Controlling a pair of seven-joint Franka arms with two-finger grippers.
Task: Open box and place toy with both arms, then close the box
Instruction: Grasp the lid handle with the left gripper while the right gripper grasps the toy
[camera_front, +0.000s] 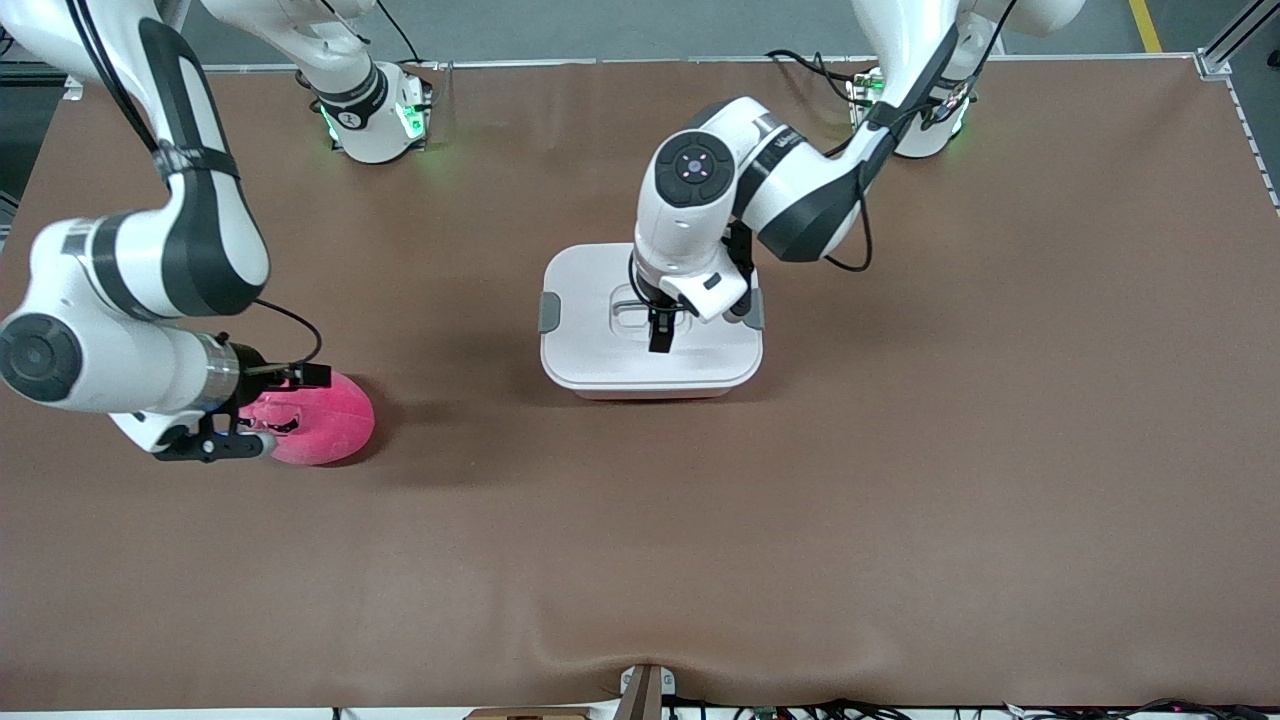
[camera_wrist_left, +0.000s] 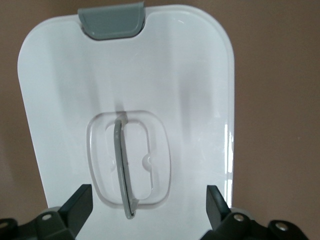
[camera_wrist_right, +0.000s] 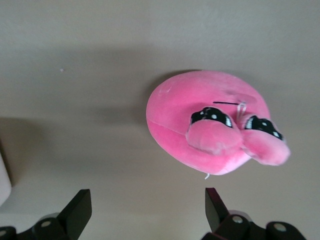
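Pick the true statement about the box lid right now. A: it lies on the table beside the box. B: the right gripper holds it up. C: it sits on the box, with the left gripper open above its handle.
C: the white lid covers the box, and the left gripper hangs open over the recessed handle.

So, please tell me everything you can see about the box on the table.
The box is a rounded rectangle with a pale pink base and a glossy white plastic lid. A grey clip sits at each short end. A recessed centre holds a thin handle. The lid is on and the box sits flat near the middle of the table. The left gripper hangs open over the handle; I cannot tell if it touches it.
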